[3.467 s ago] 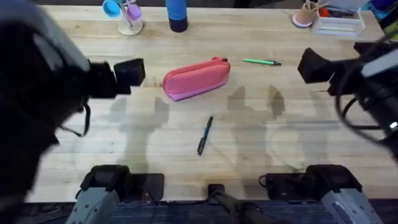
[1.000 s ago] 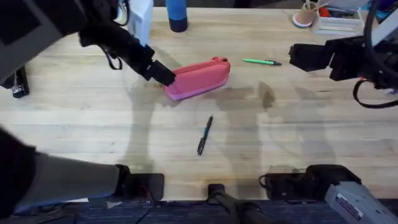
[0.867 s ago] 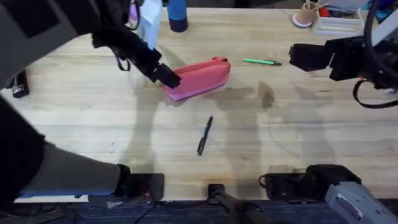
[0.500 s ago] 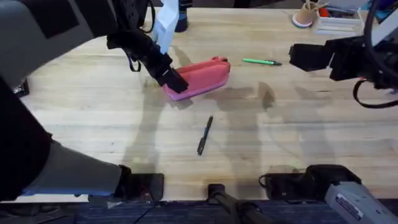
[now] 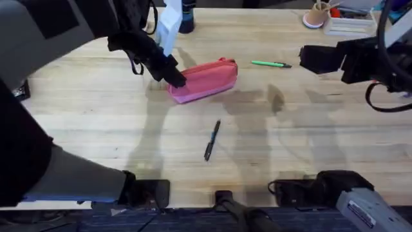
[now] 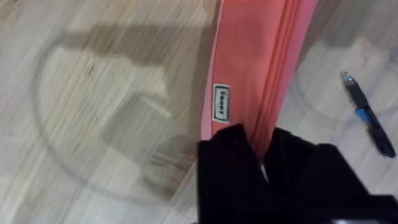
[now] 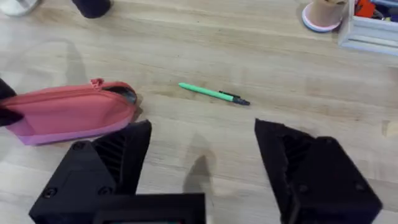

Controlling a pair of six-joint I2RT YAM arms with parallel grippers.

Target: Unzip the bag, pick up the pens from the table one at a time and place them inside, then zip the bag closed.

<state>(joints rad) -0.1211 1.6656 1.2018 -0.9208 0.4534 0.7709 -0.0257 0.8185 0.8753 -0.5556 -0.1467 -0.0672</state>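
Pink bag (image 5: 205, 80) zipped, pens (image 5: 212, 140) outside.

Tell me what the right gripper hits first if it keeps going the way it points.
Probably the green pen: it lies on the table just ahead of the open right gripper. The bag sits off to one side. Height is unclear, so it might pass above.

The bag (image 5: 205, 80) lies on the table (image 5: 309, 142) a little left of centre, its long axis slanting up toward the right. The left gripper (image 5: 175, 78) sits at the bag's left end, touching it. One pen (image 5: 271, 64) lies just right of the bag, toward the far side. The other pen (image 5: 212, 140) lies nearer the bases, well apart from the bag. The right gripper (image 5: 309, 59) hangs right of the far pen.
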